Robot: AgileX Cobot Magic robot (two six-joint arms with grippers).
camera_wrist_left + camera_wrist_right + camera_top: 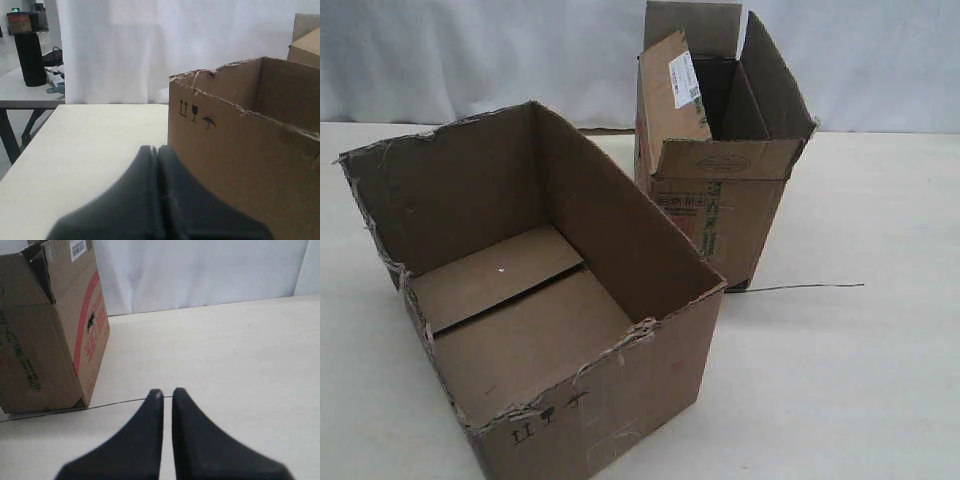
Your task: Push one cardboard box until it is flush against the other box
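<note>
Both the left end effector [156,150] and right end effector [166,392] are hovering closed, empty. The wide ragged brown cardboard box [520,335] is sitting toward the tabletop's [860,380] near-left corner, apart from the narrower flapped brown carton [720,215]; pushing is seemingly awaiting left-side wall contact.

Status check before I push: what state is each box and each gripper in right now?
cardboard box: upright, top open, empty, top edges torn.
other box: upright, top flaps raised, open.
left gripper: shut, holding nothing, beside the cardboard box.
right gripper: shut but for a thin slit, holding nothing, apart from the other box.
</note>
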